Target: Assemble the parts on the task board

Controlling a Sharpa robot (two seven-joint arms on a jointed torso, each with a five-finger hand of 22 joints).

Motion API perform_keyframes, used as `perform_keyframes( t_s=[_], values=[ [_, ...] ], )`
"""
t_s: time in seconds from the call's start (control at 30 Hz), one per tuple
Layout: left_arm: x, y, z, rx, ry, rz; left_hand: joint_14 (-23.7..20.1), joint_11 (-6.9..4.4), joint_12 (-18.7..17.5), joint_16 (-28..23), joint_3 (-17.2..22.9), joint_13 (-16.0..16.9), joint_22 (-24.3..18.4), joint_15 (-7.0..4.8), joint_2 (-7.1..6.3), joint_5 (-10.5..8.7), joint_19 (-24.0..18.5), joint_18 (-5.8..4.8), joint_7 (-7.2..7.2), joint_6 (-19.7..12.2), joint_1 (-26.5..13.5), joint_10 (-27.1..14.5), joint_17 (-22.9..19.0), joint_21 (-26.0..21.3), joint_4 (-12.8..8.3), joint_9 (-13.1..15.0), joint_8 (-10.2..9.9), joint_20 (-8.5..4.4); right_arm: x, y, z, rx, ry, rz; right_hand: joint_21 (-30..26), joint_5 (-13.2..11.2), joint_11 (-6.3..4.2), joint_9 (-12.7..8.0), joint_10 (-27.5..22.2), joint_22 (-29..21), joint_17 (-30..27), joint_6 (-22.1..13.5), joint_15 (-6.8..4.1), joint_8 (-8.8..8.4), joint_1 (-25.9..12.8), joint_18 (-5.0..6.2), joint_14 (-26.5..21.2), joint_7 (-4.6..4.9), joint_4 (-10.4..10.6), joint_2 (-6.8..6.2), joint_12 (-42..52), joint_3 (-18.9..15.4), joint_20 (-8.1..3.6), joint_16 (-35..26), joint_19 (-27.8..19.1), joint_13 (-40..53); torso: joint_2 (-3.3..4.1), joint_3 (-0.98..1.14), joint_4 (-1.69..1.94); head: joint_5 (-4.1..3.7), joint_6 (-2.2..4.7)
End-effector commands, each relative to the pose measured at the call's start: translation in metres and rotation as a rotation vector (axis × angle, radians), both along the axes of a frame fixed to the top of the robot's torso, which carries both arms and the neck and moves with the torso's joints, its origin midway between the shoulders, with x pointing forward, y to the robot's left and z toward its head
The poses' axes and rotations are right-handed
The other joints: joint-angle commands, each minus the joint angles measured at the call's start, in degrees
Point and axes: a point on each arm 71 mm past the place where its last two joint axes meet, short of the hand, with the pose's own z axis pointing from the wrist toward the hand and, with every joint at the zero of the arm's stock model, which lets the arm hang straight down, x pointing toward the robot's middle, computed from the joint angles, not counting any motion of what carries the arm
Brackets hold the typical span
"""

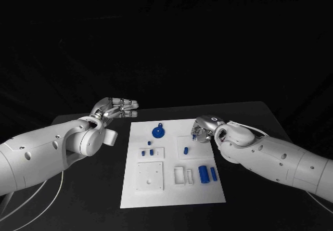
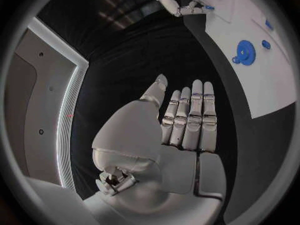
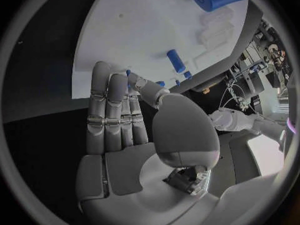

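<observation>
**Left robot hand empty, right gripping a small blue peg at the task board**

Read no writing or labels anywhere. Lay flat on a black worktop (image 1: pixel 257 113) under a dark backdrop: the white task board (image 1: pixel 173 192), long axis running away from the robot. Carried a blue gear (image 1: pixel 159 131) near its far end, a short blue peg (image 1: pixel 186 150) toward its right edge, and a larger blue cylinder (image 1: pixel 204 173) lying lengthwise nearer the robot. Hovered off the board's far-left corner: left robot hand (image 1: pixel 116 108), fingers straight and side by side, gripping nothing. Rested at the board's right edge: right robot hand (image 1: pixel 202 130), fingers closed on a small blue peg.
</observation>
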Motion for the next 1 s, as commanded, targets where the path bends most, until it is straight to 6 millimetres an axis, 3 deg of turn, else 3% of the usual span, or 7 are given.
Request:
perform_keyframes(
  t_s=[0.03, 0.27, 0.57, 0.77, 0.9, 1.0],
  values=[
    [0.000, -0.003, 0.002, 0.007, -0.012, -0.024, -0.42, -0.14, -0.04, -0.12, 0.36, -0.01, -0.12, -0.04, 0.21, 0.42, 0.30, -0.21, 0.10, -0.37, 0.23, -0.35, -0.07, 0.38, -0.26, 0.05, -0.01, 0.05, 0.000, -0.001, 0.000, 0.021, 0.041, -0.009, -0.40, 0.53, -0.06, 0.09, 0.43, 0.14, 0.08, 0.35, -0.31, 0.32, -0.20, 0.42, 0.04, 0.08, -0.30, 0.44, 0.10, -0.03, -0.15, 0.26, 0.36, -0.04, 0.01, -0.03, 0.04, 0.08, 0.10],
    [0.000, -0.002, 0.002, 0.023, -0.017, -0.027, -0.56, -0.09, -0.06, -0.15, 0.68, -0.02, -0.25, 0.03, -0.05, 0.35, 0.26, -0.22, 0.13, -0.48, -0.18, -0.49, -0.13, 0.41, -0.36, 0.04, -0.03, 0.09, 0.000, -0.004, 0.005, 0.066, 0.068, -0.016, -0.73, 0.86, -0.03, 0.11, 0.41, 0.88, 0.29, 0.37, -0.31, 0.37, -0.38, 0.61, 0.05, 0.10, -0.89, 1.03, 0.15, -0.87, -0.04, 0.34, 0.47, -0.03, 0.06, -0.04, 0.11, 0.16, 0.15],
    [0.001, -0.001, 0.001, 0.024, -0.014, -0.023, -0.61, -0.08, -0.01, -0.12, 0.70, -0.01, -0.33, 0.05, -0.14, 0.07, 0.24, -0.19, 0.15, -0.55, -0.29, -0.54, -0.14, 0.41, -0.32, 0.05, -0.01, 0.14, -0.010, 0.012, 0.023, 0.152, 0.056, 0.035, -0.98, 1.39, -0.08, 0.10, 0.45, 1.17, 0.30, 0.33, -0.32, 0.33, -0.52, 0.74, 0.06, 0.07, -0.94, 1.09, 0.10, -0.99, -0.09, 0.28, 0.53, -0.04, -0.04, -0.07, -0.01, 1.14, 0.14],
    [0.002, -0.002, 0.001, 0.022, -0.013, -0.023, -0.65, -0.06, -0.01, -0.13, 0.70, -0.01, -0.38, 0.08, -0.17, -0.04, 0.22, -0.19, 0.16, -0.57, -0.30, -0.57, -0.14, 0.40, -0.30, 0.05, -0.01, 0.17, -0.023, 0.035, 0.034, 0.173, 0.030, 0.110, -1.07, 1.50, -0.08, 0.11, 0.46, 1.32, 0.33, 0.38, -0.31, 0.35, -0.53, 0.77, 0.08, 0.07, -1.00, 1.13, 0.10, -1.11, -0.07, 0.29, 0.56, -0.05, -0.07, -0.10, 0.09, 2.45, 0.12],
    [0.002, -0.003, 0.001, 0.023, -0.011, -0.023, -0.65, -0.06, -0.01, -0.13, 0.70, -0.01, -0.38, 0.08, -0.17, -0.04, 0.22, -0.19, 0.16, -0.57, -0.30, -0.57, -0.14, 0.40, -0.30, 0.05, -0.01, 0.17, -0.029, 0.053, 0.038, 0.180, 0.028, 0.155, -1.25, 1.32, -0.10, 0.11, 0.47, 1.57, 0.36, 0.37, -0.31, 0.34, -0.48, 0.78, 0.08, 0.06, -1.02, 1.28, 0.10, -1.40, -0.05, 0.31, 0.59, -0.04, -0.07, -0.06, -0.05, 3.79, 0.07],
    [0.004, -0.006, 0.000, 0.023, -0.009, -0.025, -0.66, -0.08, 0.01, -0.12, 0.75, -0.01, -0.48, 0.06, -0.27, -0.25, 0.25, -0.16, 0.15, -0.57, -0.08, -0.56, -0.13, 0.42, -0.40, 0.05, 0.01, 0.17, -0.033, 0.067, 0.038, 0.176, 0.022, 0.188, -1.34, 1.06, -0.08, 0.10, 0.42, 1.63, 0.36, 0.30, -0.30, 0.32, -0.43, 0.76, 0.07, 0.09, -1.02, 1.37, 0.09, -1.45, -0.05, 0.30, 0.60, -0.05, -0.19, -0.18, 0.21, 4.32, -0.08]
  ],
)
